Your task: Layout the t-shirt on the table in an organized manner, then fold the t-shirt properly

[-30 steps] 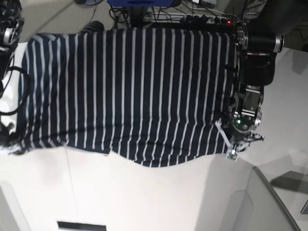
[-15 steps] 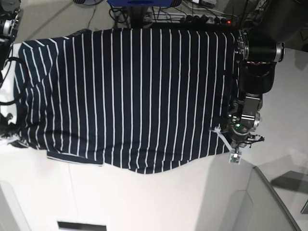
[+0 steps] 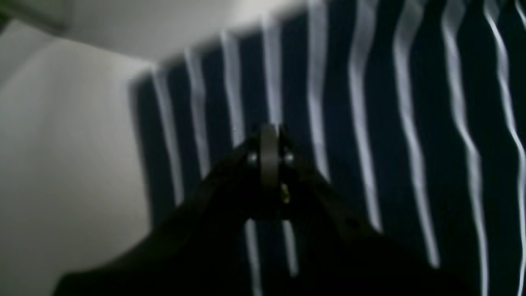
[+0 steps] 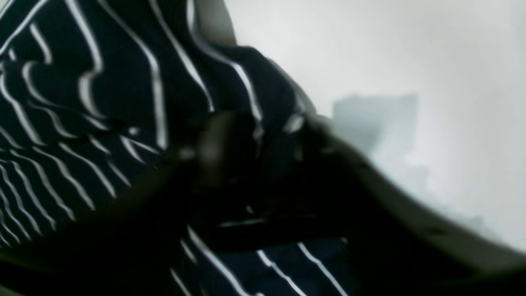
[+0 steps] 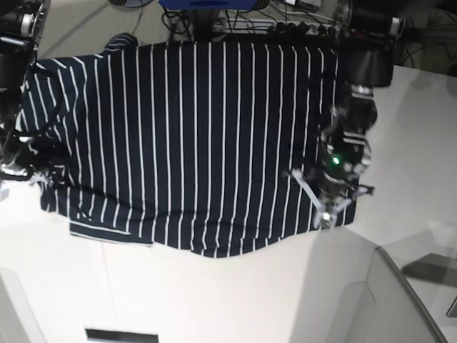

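The t-shirt (image 5: 186,143), dark navy with thin white stripes, lies spread wide across the white table (image 5: 235,300). My left gripper (image 5: 323,214) sits on its lower right corner area, a few stripes in from the edge. In the left wrist view its jaws (image 3: 269,137) are closed together against the striped cloth (image 3: 411,123), with bare table (image 3: 61,144) to the left. My right gripper (image 5: 36,177) is at the shirt's left edge. In the right wrist view it (image 4: 246,135) is dark and blurred, with bunched cloth (image 4: 82,102) wrapped around it and table (image 4: 411,61) behind.
Cables and a power strip (image 5: 285,25) lie beyond the table's far edge. A blue object (image 5: 207,3) is at top centre. A grey angled panel (image 5: 400,300) stands at the lower right. A dark slot (image 5: 121,334) is at the bottom edge.
The shirt still lies spread on the table and looks about the same size. My left gripper has moved inward to the left. The right arm has shifted in at the shirt's left edge.
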`<control>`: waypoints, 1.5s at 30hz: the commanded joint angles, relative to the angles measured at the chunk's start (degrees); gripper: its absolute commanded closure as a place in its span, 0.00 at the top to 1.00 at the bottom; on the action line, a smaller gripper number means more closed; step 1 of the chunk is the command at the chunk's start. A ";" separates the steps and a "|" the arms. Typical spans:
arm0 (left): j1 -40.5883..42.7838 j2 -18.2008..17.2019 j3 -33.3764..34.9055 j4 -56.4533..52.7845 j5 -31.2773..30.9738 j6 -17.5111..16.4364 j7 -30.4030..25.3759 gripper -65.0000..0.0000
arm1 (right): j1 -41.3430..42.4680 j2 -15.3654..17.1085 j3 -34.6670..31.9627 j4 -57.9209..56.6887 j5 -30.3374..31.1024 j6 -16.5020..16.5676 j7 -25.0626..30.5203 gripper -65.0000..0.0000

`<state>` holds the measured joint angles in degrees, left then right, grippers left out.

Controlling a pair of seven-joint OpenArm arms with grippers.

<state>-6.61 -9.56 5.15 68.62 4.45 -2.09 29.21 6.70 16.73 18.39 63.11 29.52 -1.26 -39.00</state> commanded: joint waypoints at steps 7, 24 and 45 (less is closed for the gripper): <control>8.06 0.20 4.13 5.89 -0.36 0.29 -0.86 0.00 | 2.66 -0.07 2.66 10.34 0.50 1.04 3.62 0.55; 12.46 -5.43 3.60 6.94 0.08 0.55 -0.95 0.00 | 3.02 -1.92 -7.98 -5.57 0.77 7.81 3.71 0.03; 8.59 -6.75 -1.06 14.41 -0.45 0.37 -0.42 0.00 | -7.45 -6.93 -0.77 26.69 0.59 7.72 -6.75 0.05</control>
<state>1.91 -15.70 4.40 82.19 3.88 -2.09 29.28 -1.10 9.21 17.56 89.01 29.47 6.02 -46.06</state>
